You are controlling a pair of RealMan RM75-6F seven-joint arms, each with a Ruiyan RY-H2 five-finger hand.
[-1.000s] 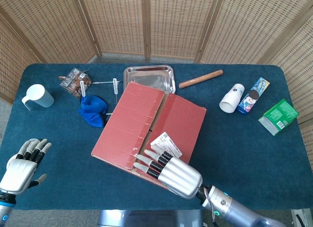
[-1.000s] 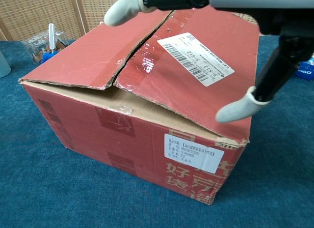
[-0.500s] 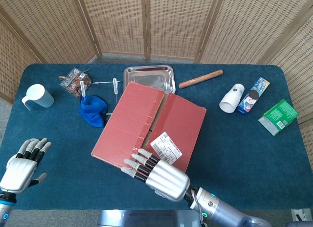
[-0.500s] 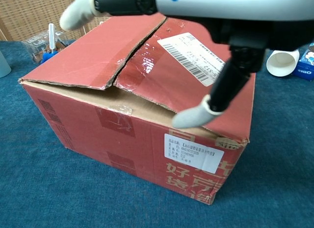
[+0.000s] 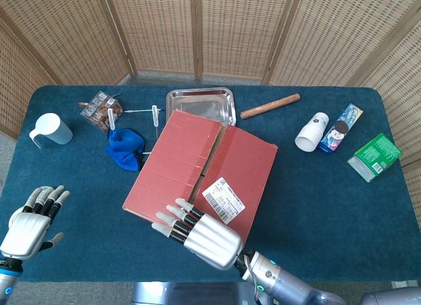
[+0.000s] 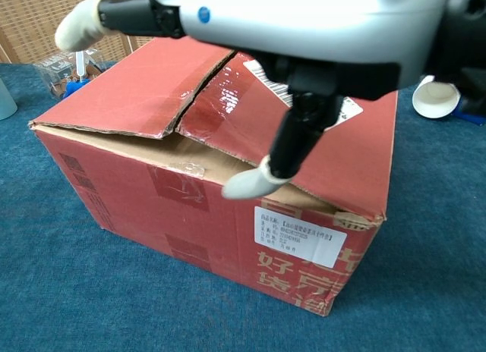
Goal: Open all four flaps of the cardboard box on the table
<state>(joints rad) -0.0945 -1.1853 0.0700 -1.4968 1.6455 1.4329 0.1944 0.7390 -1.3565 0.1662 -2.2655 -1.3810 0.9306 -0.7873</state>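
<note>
- The cardboard box is seen in the middle of the blue worktop, set askew, its two top flaps down but parted along the seam.
- The right hand is held over the box's near edge, its fingers spread and holding nothing; contact with the box apparently is not made, though this cannot be told for certain.
- The left hand is seen at the worktop's near left corner, fingers apart, well away from the box.
- A metal tray lies just behind the box.
</note>
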